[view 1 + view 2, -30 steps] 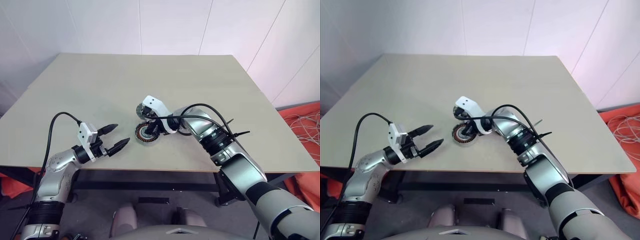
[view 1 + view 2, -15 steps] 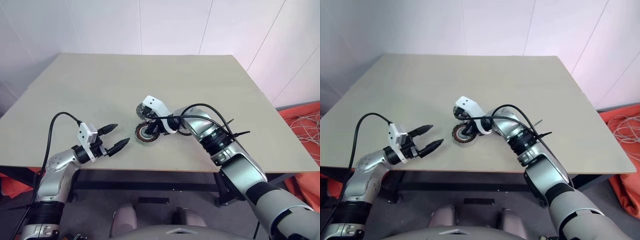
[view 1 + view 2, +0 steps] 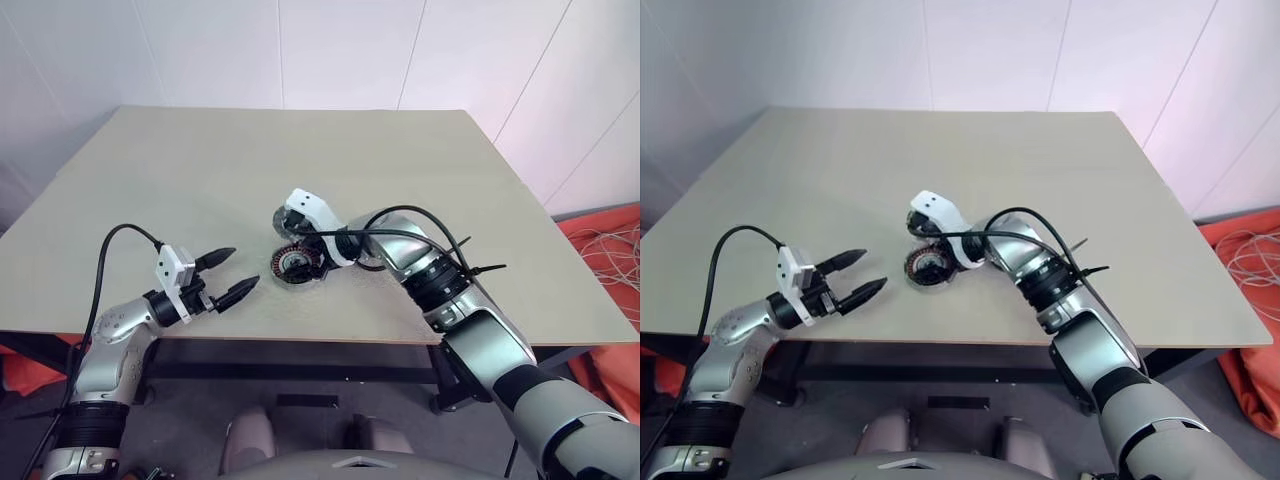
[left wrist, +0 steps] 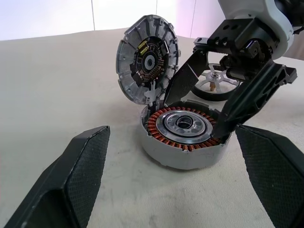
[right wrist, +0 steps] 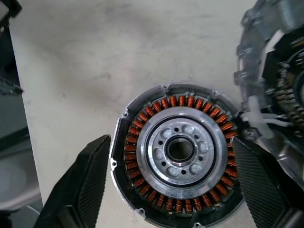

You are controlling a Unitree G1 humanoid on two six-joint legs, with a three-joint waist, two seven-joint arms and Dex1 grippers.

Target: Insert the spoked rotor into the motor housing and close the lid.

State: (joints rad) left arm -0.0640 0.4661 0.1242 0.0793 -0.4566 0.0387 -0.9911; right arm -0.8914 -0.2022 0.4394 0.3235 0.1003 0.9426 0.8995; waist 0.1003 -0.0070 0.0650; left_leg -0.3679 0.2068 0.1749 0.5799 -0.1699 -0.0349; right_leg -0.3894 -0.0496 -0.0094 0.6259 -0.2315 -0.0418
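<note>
Both sets of jaws stood wide and empty. We found the right gripper (image 5: 171, 190) spread over the housing (image 4: 184, 137), fingertips over its rim, pointing down at it from above. The housing sat flat on the table (image 3: 200, 170), copper windings exposed around a silver centre. The lid (image 4: 147, 58) stood tilted up at the housing's edge, joined by thin wires. The rotor (image 4: 216, 81) lay flat just to the right of the housing. The left gripper (image 3: 232, 273) hung near the table's front edge, well apart, aimed at the housing.
</note>
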